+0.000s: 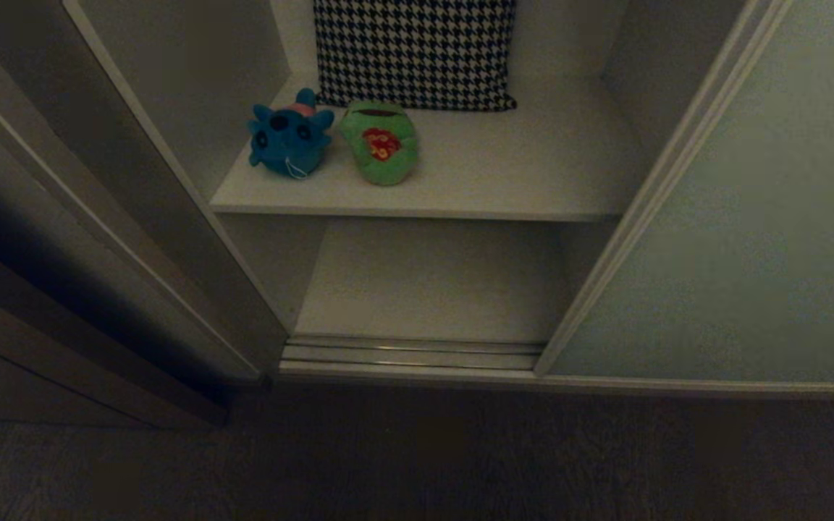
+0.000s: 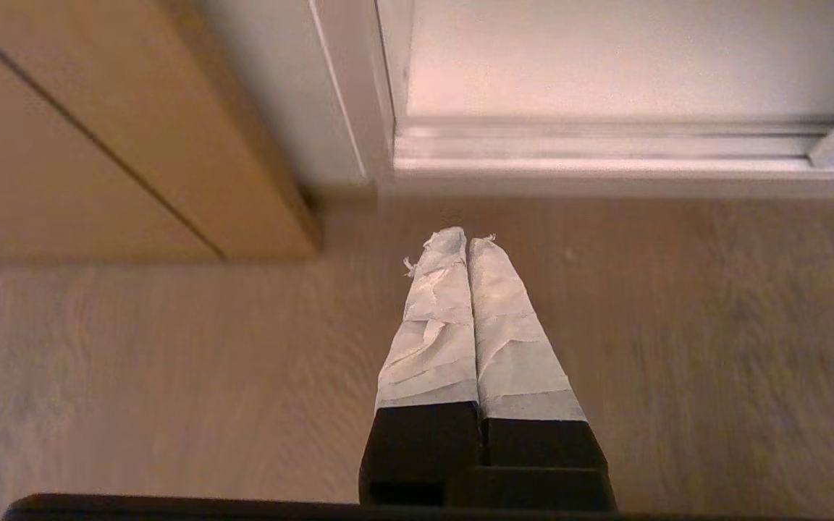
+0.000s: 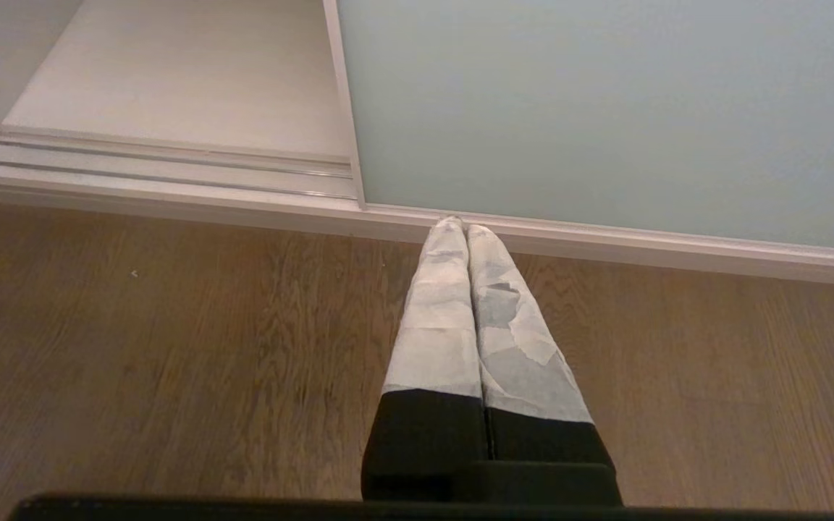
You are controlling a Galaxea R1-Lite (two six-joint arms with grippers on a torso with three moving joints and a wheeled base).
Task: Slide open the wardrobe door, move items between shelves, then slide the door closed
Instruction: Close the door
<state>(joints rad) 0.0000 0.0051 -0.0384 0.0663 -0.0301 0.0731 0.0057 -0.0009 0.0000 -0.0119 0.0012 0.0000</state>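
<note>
Head view: frog (image 1: 379,148) and blue toy (image 1: 289,141) before the cushion (image 1: 415,52), soft, light; pinch their bodies. Left gripper (image 2: 466,242) and right gripper (image 3: 462,228) closed, empty.

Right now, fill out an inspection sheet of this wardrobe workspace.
Surface: upper shelf holds everything; lower shelf bare.
Job's things: blue plush toy beside green frog toy; sliding door slid right, opening exposed.
Clutter: houndstooth cushion behind the toys.
Grippers: left gripper and right gripper shut, empty, above the wooden floor.
Cables: nothing seen.
Surroundings: metal floor track, brown side frame.
</note>
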